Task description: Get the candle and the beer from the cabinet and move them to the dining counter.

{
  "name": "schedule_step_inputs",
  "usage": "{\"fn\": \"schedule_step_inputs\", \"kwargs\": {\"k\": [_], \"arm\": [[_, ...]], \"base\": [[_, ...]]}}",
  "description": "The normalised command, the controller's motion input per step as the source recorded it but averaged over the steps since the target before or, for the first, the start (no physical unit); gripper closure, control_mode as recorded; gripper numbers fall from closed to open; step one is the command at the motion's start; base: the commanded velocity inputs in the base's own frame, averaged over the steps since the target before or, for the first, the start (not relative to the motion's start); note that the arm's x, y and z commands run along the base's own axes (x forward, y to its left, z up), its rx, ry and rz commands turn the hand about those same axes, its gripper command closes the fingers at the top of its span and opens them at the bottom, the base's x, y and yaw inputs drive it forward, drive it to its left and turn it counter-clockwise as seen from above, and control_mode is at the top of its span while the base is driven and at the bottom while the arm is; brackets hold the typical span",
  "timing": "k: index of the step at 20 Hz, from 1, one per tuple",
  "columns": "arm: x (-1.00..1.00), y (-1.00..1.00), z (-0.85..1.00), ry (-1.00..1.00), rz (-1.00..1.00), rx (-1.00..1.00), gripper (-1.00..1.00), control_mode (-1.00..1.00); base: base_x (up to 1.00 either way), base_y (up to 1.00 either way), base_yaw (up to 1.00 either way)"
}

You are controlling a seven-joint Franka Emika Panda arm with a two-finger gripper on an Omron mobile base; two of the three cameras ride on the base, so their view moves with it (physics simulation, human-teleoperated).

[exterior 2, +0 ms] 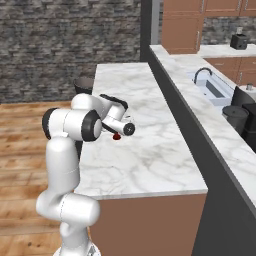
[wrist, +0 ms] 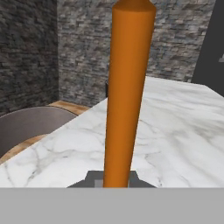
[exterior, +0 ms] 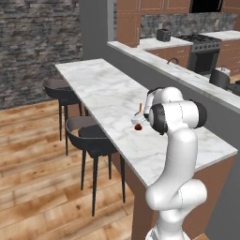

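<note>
My gripper (exterior: pixel 139 120) is shut on the candle (wrist: pixel 127 96), a thin orange taper that rises right in front of the hand camera. Its dark red holder (exterior: pixel 138 126) hangs at or just above the white marble dining counter (exterior: pixel 105 89), near the stool-side edge; I cannot tell whether it touches. From the right, the holder (exterior 2: pixel 116 136) peeks out under the hand (exterior 2: pixel 121 129) over the dining counter (exterior 2: pixel 150 155). The beer is out of view. Brown wooden cabinet fronts (exterior: pixel 129 21) line the far kitchen wall.
Two black stools (exterior: pixel 91 136) (exterior: pixel 60 89) stand along the counter's open side. A grey raised wall (exterior: pixel 187 86) backs the bar. Behind it lie a sink (exterior 2: pixel 212 90), a dark pot (exterior 2: pixel 235 117), a stove (exterior: pixel 202 44) and a toaster (exterior: pixel 163 34).
</note>
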Motion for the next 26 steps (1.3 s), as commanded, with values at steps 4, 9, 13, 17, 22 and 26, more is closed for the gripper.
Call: {"fn": "schedule_step_inputs", "kwargs": {"k": [4,9,13,17,22,26], "arm": [[0.0,0.0,0.0,0.0,0.0,0.0,1.0,-1.0],[0.0,0.0,0.0,0.0,0.0,0.0,-1.0,-1.0],[0.0,0.0,0.0,0.0,0.0,0.0,-1.0,-1.0],[0.0,0.0,0.0,0.0,0.0,0.0,-1.0,-1.0],[0.0,0.0,0.0,0.0,0.0,0.0,-1.0,-1.0],[0.0,0.0,0.0,0.0,0.0,0.0,-1.0,-1.0]], "base": [[0.0,0.0,0.0],[0.0,0.0,0.0],[0.0,0.0,0.0],[0.0,0.0,0.0],[0.0,0.0,0.0],[0.0,0.0,0.0]]}}
